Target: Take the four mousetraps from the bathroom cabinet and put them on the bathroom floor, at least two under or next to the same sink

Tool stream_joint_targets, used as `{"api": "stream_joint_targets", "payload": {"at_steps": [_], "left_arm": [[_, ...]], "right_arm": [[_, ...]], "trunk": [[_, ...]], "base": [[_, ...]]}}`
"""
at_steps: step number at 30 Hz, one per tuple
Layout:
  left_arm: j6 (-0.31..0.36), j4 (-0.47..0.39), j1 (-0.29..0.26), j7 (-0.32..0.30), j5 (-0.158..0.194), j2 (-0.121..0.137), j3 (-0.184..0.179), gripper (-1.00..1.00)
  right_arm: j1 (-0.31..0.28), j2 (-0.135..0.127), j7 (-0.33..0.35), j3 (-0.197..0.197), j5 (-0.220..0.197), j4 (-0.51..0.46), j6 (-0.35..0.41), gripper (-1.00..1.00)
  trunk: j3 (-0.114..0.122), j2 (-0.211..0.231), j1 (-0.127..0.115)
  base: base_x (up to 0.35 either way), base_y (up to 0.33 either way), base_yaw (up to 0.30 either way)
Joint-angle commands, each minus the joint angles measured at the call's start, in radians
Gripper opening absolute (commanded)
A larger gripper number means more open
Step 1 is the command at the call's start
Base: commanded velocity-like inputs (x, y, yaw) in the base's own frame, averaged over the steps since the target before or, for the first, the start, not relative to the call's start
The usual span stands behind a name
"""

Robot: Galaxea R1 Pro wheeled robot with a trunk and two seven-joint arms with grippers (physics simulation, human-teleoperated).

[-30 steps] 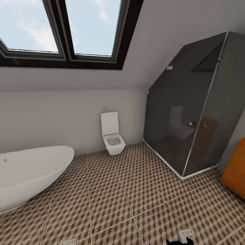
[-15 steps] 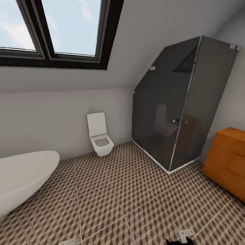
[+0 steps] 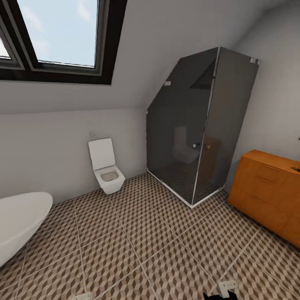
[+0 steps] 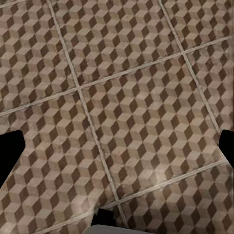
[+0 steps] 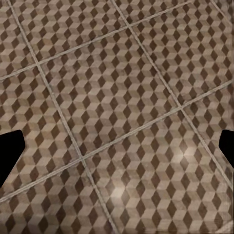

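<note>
The orange-brown cabinet (image 3: 266, 189) stands against the right wall in the head view, its drawer fronts shut. A mousetrap just shows on the cabinet top at the view's right edge; the sink is out of view. The bathroom floor (image 3: 158, 241) of cube-patterned tiles spreads across the room. In the left wrist view my left gripper (image 4: 117, 148) hangs open over bare floor tiles (image 4: 122, 87), its dark fingertips (image 4: 9, 151) wide apart at the picture's edges. In its own wrist view my right gripper (image 5: 117, 146) is likewise open above tiles (image 5: 122, 97), holding nothing.
A white toilet (image 3: 106, 166) sits at the back wall. A dark glass shower cabin (image 3: 196, 133) fills the far corner beside the cabinet. The end of a white bathtub (image 3: 18, 221) shows at left. A skylight (image 3: 58, 33) is set in the sloped ceiling.
The whole head view has swung to the right: toilet, shower and bathtub slid left in the picture and the cabinet came further into view. Nothing in the room itself moved.
</note>
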Motion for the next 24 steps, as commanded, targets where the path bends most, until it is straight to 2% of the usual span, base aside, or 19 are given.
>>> {"api": "stream_joint_targets", "payload": {"at_steps": [1,24], "left_arm": [[0.001,-0.002,0.0,0.003,0.012,0.0,0.0,1.0],[-0.007,-0.002,0.0,0.005,0.01,-0.009,0.001,1.0]], "right_arm": [[-0.001,0.0,0.002,-0.001,0.004,0.001,-0.004,1.0],[-0.001,0.0,0.001,-0.003,0.002,0.001,-0.004,1.0]], "trunk": [[-0.001,-0.001,0.0],[-0.013,-0.001,0.0]], "base": [[0.0,0.0,-0.265],[0.0,0.0,-0.261]]}}
